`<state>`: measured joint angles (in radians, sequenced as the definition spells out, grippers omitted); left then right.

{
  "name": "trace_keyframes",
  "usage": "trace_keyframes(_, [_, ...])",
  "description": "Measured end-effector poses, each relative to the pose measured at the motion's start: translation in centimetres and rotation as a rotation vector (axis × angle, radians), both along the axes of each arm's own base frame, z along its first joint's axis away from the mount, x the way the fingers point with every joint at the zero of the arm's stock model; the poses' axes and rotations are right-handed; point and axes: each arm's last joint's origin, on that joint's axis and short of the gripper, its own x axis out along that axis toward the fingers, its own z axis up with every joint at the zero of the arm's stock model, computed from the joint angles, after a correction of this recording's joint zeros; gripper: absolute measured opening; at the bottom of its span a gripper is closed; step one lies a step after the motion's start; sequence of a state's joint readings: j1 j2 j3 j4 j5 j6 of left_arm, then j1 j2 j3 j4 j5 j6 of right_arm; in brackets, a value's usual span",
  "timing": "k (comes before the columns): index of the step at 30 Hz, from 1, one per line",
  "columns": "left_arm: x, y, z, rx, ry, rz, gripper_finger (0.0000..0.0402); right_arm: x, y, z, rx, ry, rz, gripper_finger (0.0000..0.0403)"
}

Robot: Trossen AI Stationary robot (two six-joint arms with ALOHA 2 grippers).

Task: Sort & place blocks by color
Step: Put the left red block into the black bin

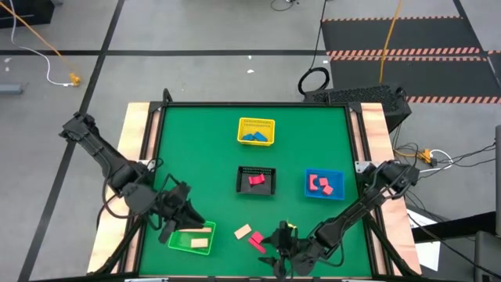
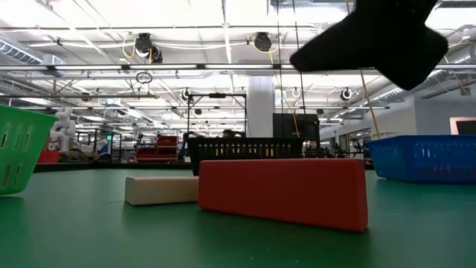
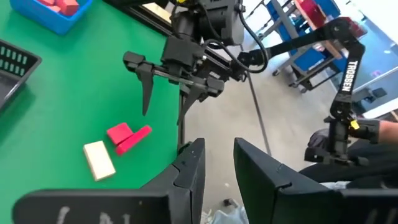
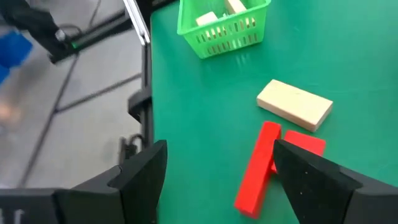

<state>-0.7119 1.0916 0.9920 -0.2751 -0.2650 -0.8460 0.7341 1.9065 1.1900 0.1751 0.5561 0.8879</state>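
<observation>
While the right gripper [image 1: 283,252] hangs with fingers spread wide and empty at the table's near edge, a red block [image 1: 257,242] and a tan block [image 1: 243,231] lie loose just beside it. Left gripper [image 1: 178,218]: over the green basket [image 1: 192,240], fingers narrowly parted, apparently holding nothing. Farther off: black basket [image 1: 257,181], blue basket [image 1: 324,185], yellow basket [image 1: 257,131].

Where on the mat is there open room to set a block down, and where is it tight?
Bare: the mat's far-left stretch beside the yellow basket, and the strip between the black basket and the loose tan block. Crowded: the near edge, where the green basket, left gripper, pink blocks and open right gripper sit close.
</observation>
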Motion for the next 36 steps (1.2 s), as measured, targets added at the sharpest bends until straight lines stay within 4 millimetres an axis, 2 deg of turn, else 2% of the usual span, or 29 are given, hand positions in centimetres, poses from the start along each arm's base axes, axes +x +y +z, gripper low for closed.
trace_keyframes(11, [-0.4, -0.1, -0.7, 0.081, 0.044, -0.005, 0.0085, 0.2, 0.2, -2.1, -0.164, 0.033, 0.084, 0.0281])
trace_keyframes(17, [-0.5, 0.0, -1.0, 0.115, 0.061, -0.010, 0.0085, 0.3, 0.4, -3.9, -0.183, 0.070, 0.082, 0.0281])
trace_keyframes(23, [-0.6, 0.1, -1.1, 0.144, 0.068, -0.018, 0.0085, 0.2, 0.4, -4.7, -0.200, 0.091, 0.080, 0.0281])
trace_keyframes(29, [-0.7, 0.2, -1.3, 0.163, 0.082, -0.020, 0.0085, 0.2, 0.4, -4.9, -0.190, 0.102, 0.067, 0.0281])
trace_keyframes(36, [-0.7, 0.2, -1.3, 0.160, 0.084, -0.019, 0.0085, -0.3, 0.5, -5.2, -0.045, 0.144, -0.034, 0.0257])
